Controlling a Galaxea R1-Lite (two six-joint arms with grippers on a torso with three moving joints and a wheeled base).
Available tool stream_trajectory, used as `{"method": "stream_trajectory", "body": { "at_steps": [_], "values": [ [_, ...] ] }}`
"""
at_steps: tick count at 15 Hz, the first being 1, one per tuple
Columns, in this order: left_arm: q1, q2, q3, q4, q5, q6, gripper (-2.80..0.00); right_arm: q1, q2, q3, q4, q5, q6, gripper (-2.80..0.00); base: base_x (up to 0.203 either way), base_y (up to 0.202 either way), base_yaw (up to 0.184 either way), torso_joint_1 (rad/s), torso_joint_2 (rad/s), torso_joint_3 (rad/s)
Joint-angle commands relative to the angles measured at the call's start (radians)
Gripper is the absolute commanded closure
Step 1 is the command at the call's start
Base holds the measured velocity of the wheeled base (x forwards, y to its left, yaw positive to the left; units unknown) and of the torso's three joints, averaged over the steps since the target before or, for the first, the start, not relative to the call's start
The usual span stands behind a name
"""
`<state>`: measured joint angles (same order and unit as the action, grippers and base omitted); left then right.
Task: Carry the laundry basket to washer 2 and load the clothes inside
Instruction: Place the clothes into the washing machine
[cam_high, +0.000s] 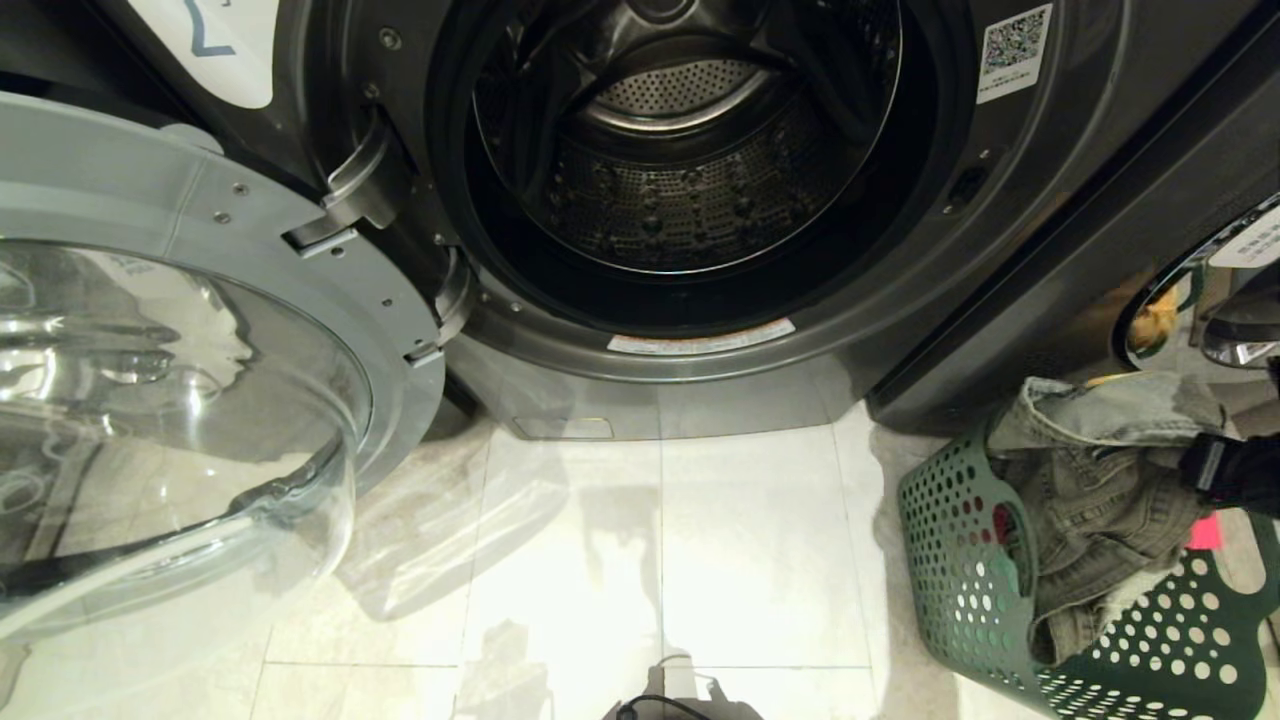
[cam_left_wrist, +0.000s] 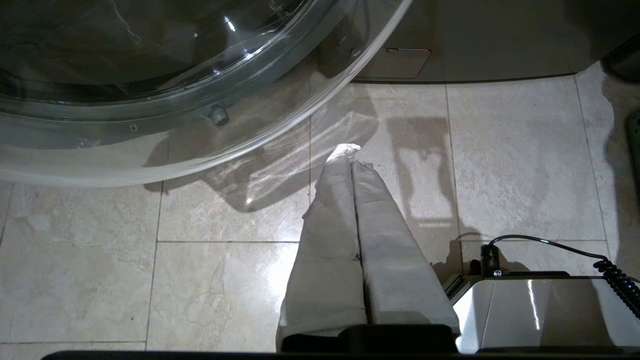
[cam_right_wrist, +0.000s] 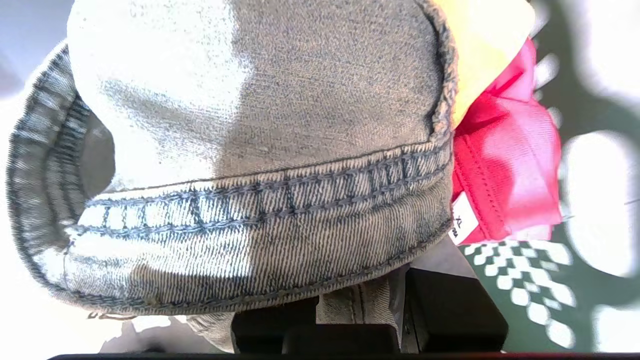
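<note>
With washer 2 (cam_high: 700, 180) open, the R gripper (cam_right_wrist: 360, 305) clamps the trousers (cam_high: 1090, 480) in the basket (cam_high: 960, 560) — loading step; next, lift them clear — L gripper (cam_left_wrist: 352, 155) clenched, idle.

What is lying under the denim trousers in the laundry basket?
Under the denim trousers a red-pink cloth and a yellow piece show, inside the laundry basket. The denim covers the rest of both; the basket's bottom is hidden.

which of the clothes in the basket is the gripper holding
The grey denim trousers, clamped in the right gripper; the red and yellow pieces lie loose beside them.
</note>
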<state>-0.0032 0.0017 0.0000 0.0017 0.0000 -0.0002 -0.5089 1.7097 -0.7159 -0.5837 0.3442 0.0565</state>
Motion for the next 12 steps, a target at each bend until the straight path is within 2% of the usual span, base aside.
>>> {"method": "stream_trajectory", "body": {
  "at_steps": [1,5,8,11,12],
  "values": [
    [0.0,0.0,0.0,0.0,0.0,0.0,0.0,-0.003,-0.3,0.09,0.018,-0.011,-0.032,0.0,0.0,0.0,0.0,0.0,0.0,0.0],
    [0.0,0.0,0.0,0.0,0.0,0.0,0.0,-0.005,-0.621,0.206,0.061,-0.077,-0.109,0.0,0.0,0.0,0.0,0.0,0.0,0.0],
    [0.0,0.0,0.0,0.0,0.0,0.0,0.0,0.006,-0.79,0.242,0.107,-0.084,-0.131,0.0,0.0,0.0,0.0,0.0,0.0,0.0],
    [0.0,0.0,0.0,0.0,0.0,-0.001,0.0,0.104,-0.882,0.248,0.136,-0.058,-0.149,0.0,0.0,0.0,0.0,0.0,0.0,0.0],
    [0.0,0.0,0.0,0.0,0.0,-0.001,0.0,0.128,-0.897,0.246,0.144,-0.05,-0.184,0.0,0.0,0.0,0.0,0.0,0.0,0.0]
  ]
}}
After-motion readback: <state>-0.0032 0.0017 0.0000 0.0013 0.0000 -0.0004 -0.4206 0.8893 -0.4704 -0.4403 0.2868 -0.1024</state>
